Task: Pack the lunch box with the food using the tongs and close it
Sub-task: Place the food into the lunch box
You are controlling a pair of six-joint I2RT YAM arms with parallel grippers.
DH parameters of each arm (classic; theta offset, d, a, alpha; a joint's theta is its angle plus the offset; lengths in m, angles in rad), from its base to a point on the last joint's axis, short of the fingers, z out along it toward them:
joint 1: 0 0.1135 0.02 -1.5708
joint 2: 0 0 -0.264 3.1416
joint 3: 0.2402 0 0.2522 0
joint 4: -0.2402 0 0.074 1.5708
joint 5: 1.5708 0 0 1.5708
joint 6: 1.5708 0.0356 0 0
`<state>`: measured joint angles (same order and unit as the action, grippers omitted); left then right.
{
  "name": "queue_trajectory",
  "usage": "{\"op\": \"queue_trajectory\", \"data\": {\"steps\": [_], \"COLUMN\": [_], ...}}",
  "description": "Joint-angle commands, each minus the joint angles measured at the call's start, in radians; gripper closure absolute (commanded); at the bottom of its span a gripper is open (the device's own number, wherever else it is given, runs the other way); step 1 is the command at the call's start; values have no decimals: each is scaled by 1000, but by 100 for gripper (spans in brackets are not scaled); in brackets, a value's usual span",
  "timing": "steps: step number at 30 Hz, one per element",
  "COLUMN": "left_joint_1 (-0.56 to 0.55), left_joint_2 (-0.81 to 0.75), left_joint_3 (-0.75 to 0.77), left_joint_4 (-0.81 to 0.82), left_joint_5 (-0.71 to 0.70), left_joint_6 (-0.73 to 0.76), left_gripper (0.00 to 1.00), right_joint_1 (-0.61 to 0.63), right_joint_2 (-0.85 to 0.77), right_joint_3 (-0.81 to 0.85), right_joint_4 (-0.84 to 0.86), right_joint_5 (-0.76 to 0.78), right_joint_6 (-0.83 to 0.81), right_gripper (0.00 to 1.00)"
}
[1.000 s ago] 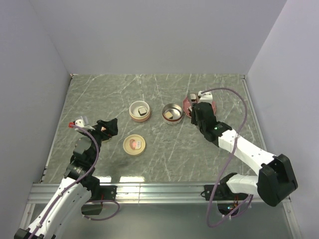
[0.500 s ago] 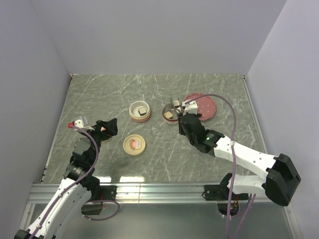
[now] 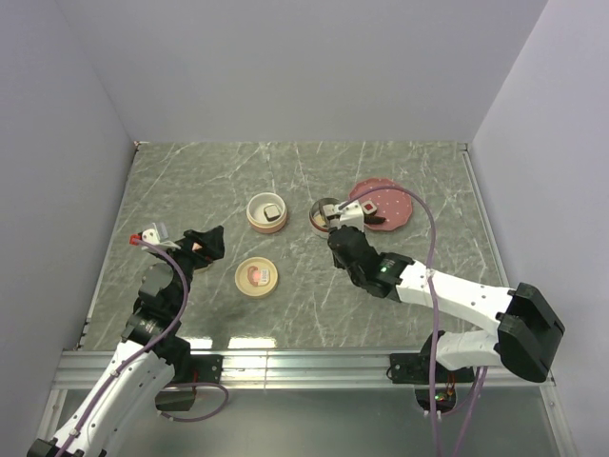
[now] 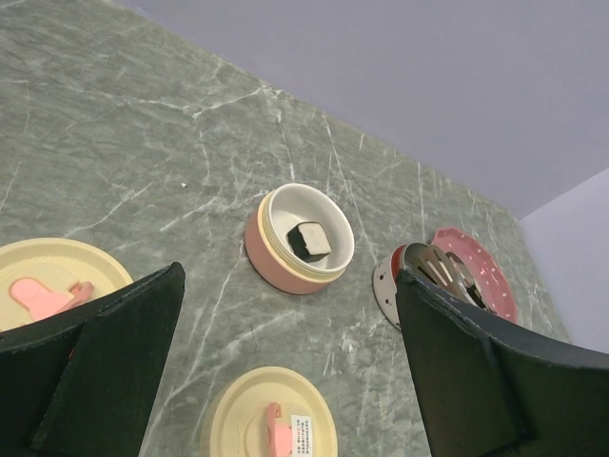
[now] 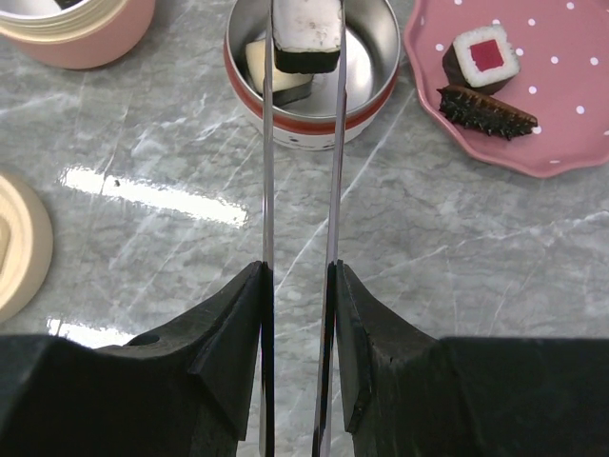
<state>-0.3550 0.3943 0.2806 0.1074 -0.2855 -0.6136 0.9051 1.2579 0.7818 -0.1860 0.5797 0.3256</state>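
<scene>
- Left jaws stood wide apart, empty, well to the near-left of the steel bowl point(image 5: 373, 107).
- Right jaws were clamped on the tongs point(image 5: 266, 171), just before the bowl.
- The tongs pinched a white-topped piece point(image 5: 306, 29) just above the bowl; a slackened squeeze could drop it into the bowl.

Pink bowl point(image 5: 95, 38), cream lid point(image 5: 19, 248) and pink plate point(image 5: 571, 105) partly beyond the right wrist view's edges.
</scene>
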Motion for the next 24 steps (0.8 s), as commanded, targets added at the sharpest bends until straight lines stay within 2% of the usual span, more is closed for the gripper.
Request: {"op": "queue_trajectory", "data": {"steps": [1,15,18,20,24], "left_joint_1": [-2,-2,-2,-2,-2], "left_joint_2": [-3,1,6,9,12], "left_joint_3": [-3,-3,-1,-3,-3], "left_joint_4": [26,28,31,34,37], "left_joint_5": [5,3,6,6,6], "left_joint_6": [6,6,6,6,5], "left_gripper": [1,0,1,1,1], "right_joint_1": [15,21,23,23,21], "right_joint_2": [-5,38,46,48,40], "right_joint_3": [31,77,86,91,96], "right_joint_4": [36,43,36,30,28], "right_joint_5": [51,43,55,63,72], "right_joint_6": [30,6,12,13,9], "right_gripper": [87,85,80,64,57]}}
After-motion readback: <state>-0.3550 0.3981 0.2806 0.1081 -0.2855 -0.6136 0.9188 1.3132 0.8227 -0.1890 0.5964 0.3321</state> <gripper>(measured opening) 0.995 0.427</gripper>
